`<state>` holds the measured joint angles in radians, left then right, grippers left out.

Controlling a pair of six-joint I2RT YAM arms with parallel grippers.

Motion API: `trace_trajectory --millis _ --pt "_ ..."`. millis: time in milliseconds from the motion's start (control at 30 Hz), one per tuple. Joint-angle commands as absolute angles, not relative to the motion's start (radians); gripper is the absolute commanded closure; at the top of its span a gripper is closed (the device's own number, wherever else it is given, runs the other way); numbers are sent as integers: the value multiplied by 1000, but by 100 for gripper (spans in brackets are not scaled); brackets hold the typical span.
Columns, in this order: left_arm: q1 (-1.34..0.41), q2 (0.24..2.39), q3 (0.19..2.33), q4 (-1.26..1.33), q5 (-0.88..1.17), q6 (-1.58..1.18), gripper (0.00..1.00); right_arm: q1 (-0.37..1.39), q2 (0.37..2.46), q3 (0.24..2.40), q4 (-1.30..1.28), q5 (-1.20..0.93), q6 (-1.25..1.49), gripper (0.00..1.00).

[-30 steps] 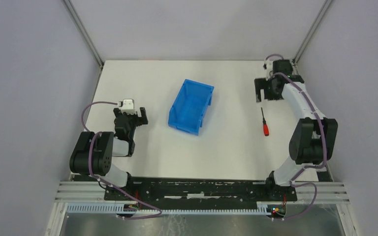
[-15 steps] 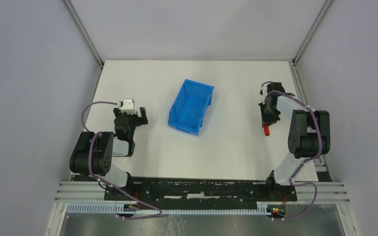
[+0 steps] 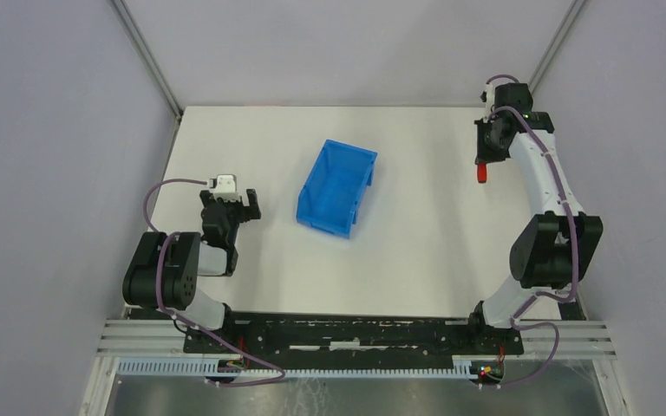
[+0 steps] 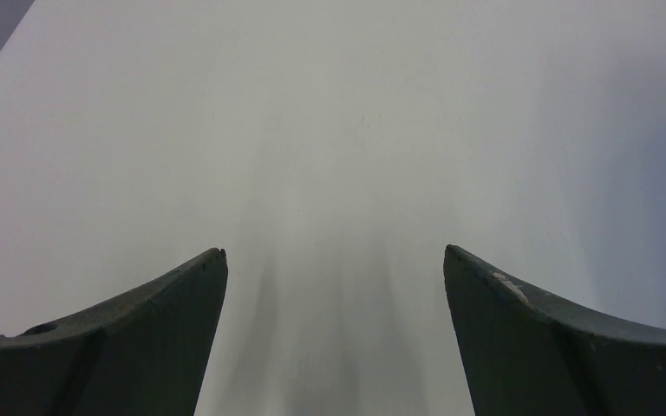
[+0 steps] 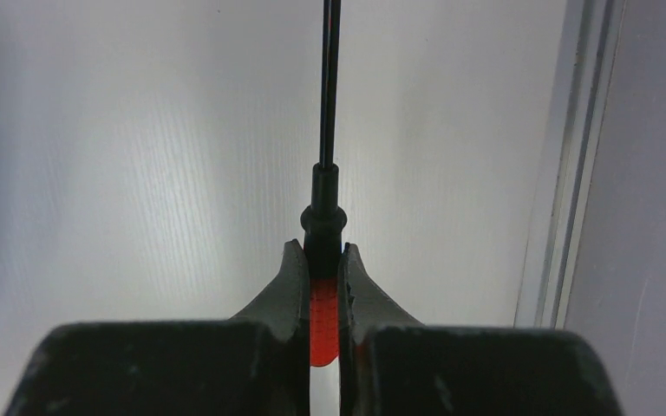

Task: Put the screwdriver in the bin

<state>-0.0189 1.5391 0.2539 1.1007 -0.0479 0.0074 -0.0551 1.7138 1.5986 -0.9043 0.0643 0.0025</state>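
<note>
Right fingers [image 5: 288, 286] are clamping the screwdriver [image 5: 323, 316] by its red handle, with the black shaft poking out ahead. It's looking lifted off the surface [image 3: 416, 251], up near the far right corner. The bin [image 3: 351, 149] is sitting well off to the left, around mid-surface. I'd say we're in the carry step. Next it's needing a swing left until the tool is hanging over the open top, then a release. Left fingers [image 4: 165, 303] are sitting spread wide, holding nothing.

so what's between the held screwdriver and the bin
Nothing: in the top external view only bare white table separates the screwdriver, held by the right gripper, from the bin.
</note>
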Motion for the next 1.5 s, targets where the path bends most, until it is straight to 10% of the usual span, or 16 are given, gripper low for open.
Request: trace_trajectory --millis 0,300,833,1100,1367,1467 --pt "-20 1528 258 1140 -51 -25 0 -54 1669 1625 -990 36 87 100" --pt "-20 1529 258 1141 -51 -24 0 500 1844 1895 -722 -38 300 100" --pt "-20 1528 258 1140 -52 -24 0 685 1951 1628 -412 32 460 100" --pt "-20 1528 258 1140 -52 -24 0 685 1953 1610 -379 50 492 50" --pt "-20 1528 258 1141 -52 -25 0 684 1863 1744 -424 133 405 41" --pt "-20 1528 258 1140 -52 -25 0 666 1784 1759 -420 146 342 2"
